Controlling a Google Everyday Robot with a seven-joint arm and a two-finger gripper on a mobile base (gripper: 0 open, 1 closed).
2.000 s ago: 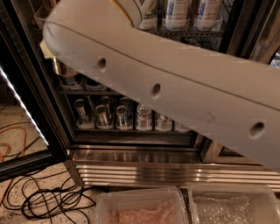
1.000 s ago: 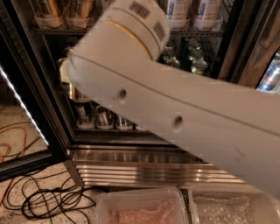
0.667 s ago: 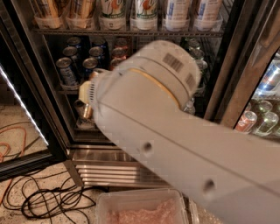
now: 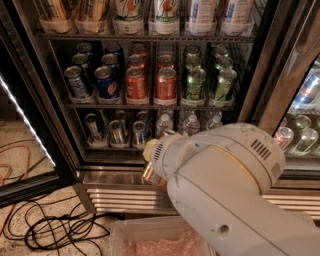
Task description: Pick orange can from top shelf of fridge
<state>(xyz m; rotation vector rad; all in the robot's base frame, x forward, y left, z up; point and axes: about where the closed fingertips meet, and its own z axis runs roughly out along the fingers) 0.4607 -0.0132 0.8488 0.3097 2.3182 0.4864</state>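
Nearest, at the bottom edge, is a clear plastic tub (image 4: 131,231) with something pale pink in it. Over its right side looms the robot's thick white arm (image 4: 235,200), which fills the lower right corner. To the left, black cables (image 4: 60,230) lie looped on the speckled floor (image 4: 20,215), and an orange cable (image 4: 10,165) runs further left. The arm ends in the gripper (image 4: 151,162), a cream and brass-coloured tip low in front of the fridge (image 4: 265,65), level with the bottom shelf and just above the ribbed steel base (image 4: 120,192). It is mostly hidden by the arm's joint, so I cannot tell whether it is open or closed. It holds nothing that can be seen. The door (image 4: 30,130) stands open on the left, its white light strip slanting down. On the bottom shelf are silver cans (image 4: 116,132) and, beside them, water bottles (image 4: 189,125). On the shelf above stand the orange cans (image 4: 136,84) in two rows running front to back, between blue cans (image 4: 106,82) on their left and green cans (image 4: 196,84) on their right, well above the gripper and apart from it. The highest shelf in view carries tall drinks (image 4: 165,12). More cans (image 4: 300,135) show behind glass on the far right.
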